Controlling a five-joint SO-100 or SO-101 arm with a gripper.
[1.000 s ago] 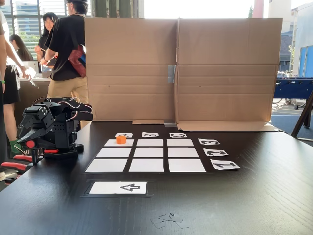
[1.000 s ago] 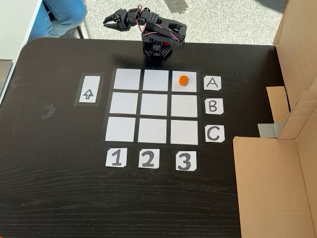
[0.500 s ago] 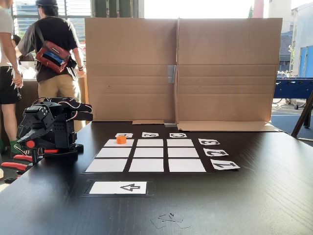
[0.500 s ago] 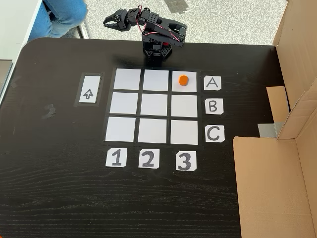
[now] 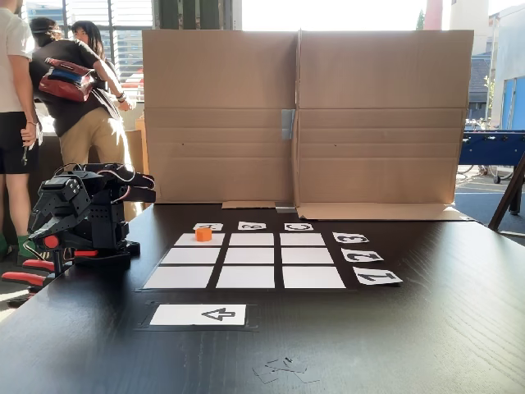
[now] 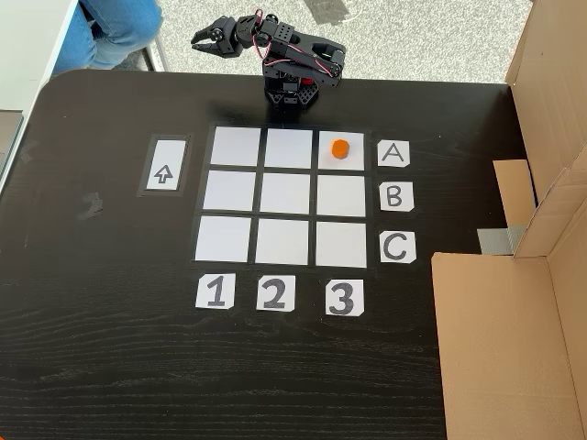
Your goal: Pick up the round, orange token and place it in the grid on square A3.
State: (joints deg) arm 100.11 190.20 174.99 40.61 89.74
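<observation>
Setting: a dark tabletop with cardboard walls along one side, likely to screen the work area.
Grid: the grid is nine white paper cells, three by three, with letter cards A, B, C on one edge and number cards 1, 2, 3 on another, so each cell has a name.
Token: the orange token stands on square A3, the corner cell in line with card A and card 3. In the low fixed view it shows as a short orange cylinder on the far left cell.
Arrow card: a separate white card with a black arrow lies beside the grid, apart from it.
My arm: my base sits at the tabletop edge just behind the grid, folded back.
My hand: my hand hangs past the tabletop edge, well apart from the token, fingers spread a little, holding nothing and touching nothing.
Task state: I judge the placing done, since the token rests in A3 and I am clear of it.
Background: people stand behind me.
</observation>
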